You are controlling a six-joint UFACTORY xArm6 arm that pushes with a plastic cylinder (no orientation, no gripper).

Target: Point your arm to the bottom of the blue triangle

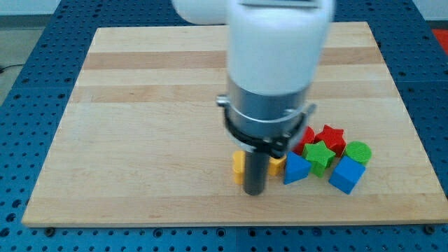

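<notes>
The blue triangle (295, 169) lies on the wooden board (140, 105) near the view's bottom, right of centre. My tip (254, 192) rests on the board just to the triangle's lower left, a short gap away. A yellow block (239, 164) sits right behind the rod on its left, and another yellow piece (278, 164) shows between the rod and the triangle; their shapes are mostly hidden by the rod.
Right of the triangle is a tight cluster: a green star (320, 155), a blue cube (347, 173), a green cylinder (358, 152), a red star (330, 137) and a red block (306, 136). The arm's white body hides the board's centre.
</notes>
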